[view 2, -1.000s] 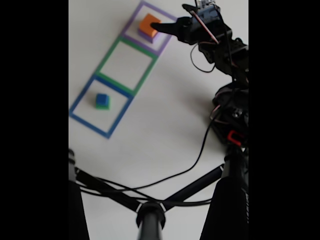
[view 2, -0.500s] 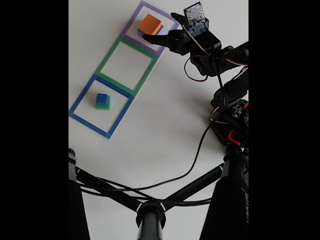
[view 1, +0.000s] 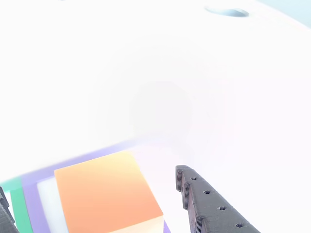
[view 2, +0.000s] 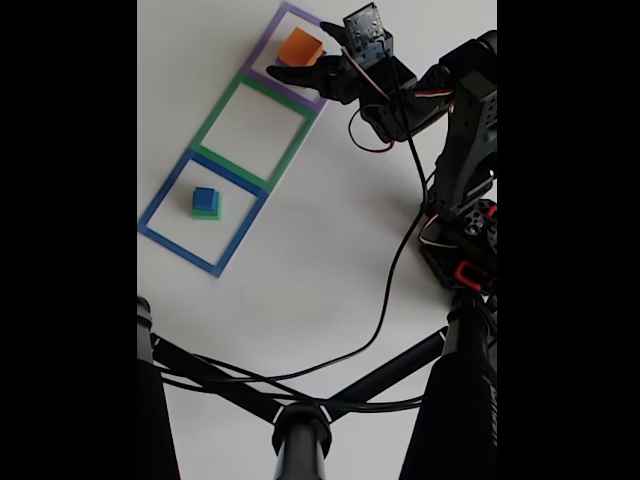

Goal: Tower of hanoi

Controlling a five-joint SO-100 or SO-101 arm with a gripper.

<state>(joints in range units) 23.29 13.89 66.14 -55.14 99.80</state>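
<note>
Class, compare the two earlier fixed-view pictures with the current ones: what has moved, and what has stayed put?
The gripper has swung further over the purple outline, its fingers now open on either side of the orange cube, and the arm's upper links have risen. It does not grip the cube yet. The blue cube on the green cube in the blue outline has stayed put, and the green outline too.

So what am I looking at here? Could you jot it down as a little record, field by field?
Surface: white table with three taped square outlines in a row
Purple outline: orange cube inside
Green outline: nothing inside
Blue outline: small blue cube on a green cube
Gripper: open, at the orange cube, one finger beside it
Purple slab: cannot make out under the orange cube
</note>
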